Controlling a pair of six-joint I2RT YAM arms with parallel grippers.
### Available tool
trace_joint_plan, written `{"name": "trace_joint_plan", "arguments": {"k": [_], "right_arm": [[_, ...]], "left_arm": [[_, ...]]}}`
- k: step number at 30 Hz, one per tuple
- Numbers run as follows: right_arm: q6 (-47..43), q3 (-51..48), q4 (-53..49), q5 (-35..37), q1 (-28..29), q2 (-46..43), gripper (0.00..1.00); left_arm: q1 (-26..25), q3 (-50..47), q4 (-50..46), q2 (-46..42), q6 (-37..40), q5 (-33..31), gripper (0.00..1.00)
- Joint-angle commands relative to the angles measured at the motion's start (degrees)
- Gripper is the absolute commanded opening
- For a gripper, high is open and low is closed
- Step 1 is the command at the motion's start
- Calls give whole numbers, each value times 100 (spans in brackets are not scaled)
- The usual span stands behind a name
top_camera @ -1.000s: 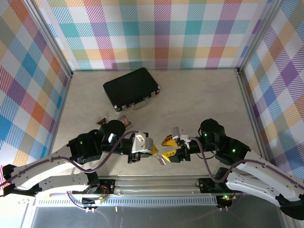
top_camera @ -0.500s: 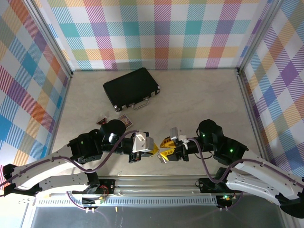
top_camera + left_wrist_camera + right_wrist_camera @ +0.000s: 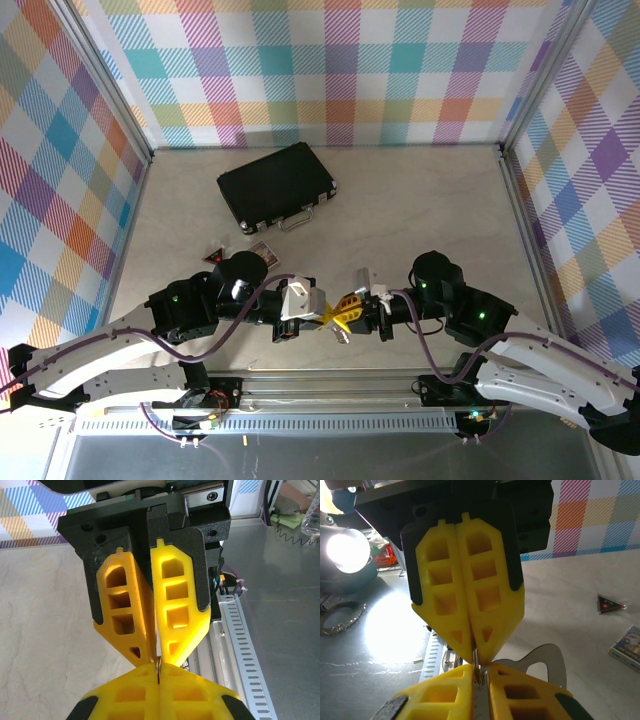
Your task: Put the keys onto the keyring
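The left arm [image 3: 110,355] and right arm [image 3: 540,360] reach inward, high over the near edge of the desk [image 3: 420,210]. The left fingers [image 3: 172,610] are clenched on the keyring [image 3: 476,661]. The right fingers [image 3: 490,595] meet them tip to tip and pinch the same ring. A key [image 3: 540,661] sits just beside the tips. Well beyond the fingers, the black case [image 3: 277,184] lies closed.

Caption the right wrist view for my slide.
Tip to tip, the right gripper and left gripper pinch the keyring, key alongside.
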Motion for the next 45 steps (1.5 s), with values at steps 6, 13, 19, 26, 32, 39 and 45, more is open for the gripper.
{"name": "trace_joint_plan", "arguments": {"k": [6, 13, 19, 26, 32, 39, 45], "right_arm": [[20, -34, 135, 243, 57, 16, 0], [20, -208, 308, 500, 56, -204, 0], [374, -383, 562, 565, 50, -457, 0], [525, -396, 863, 784, 56, -572, 0], [521, -414, 1031, 900, 55, -584, 0], [564, -422, 1076, 1037, 56, -633, 0], [582, -468, 1127, 1222, 55, -643, 0]], "left_arm": [[-55, -23, 300, 20, 84, 51, 0], [-55, -201, 492, -98, 6, -112, 18], [-53, -845, 1560, -853, -533, -762, 38], [-55, -1183, 1798, -1210, -905, -655, 49], [-51, -1355, 1901, -1134, -1015, -557, 58], [-55, -1369, 1995, -887, -1029, -418, 72], [-55, -1411, 2013, -828, -1067, -250, 71]]}}
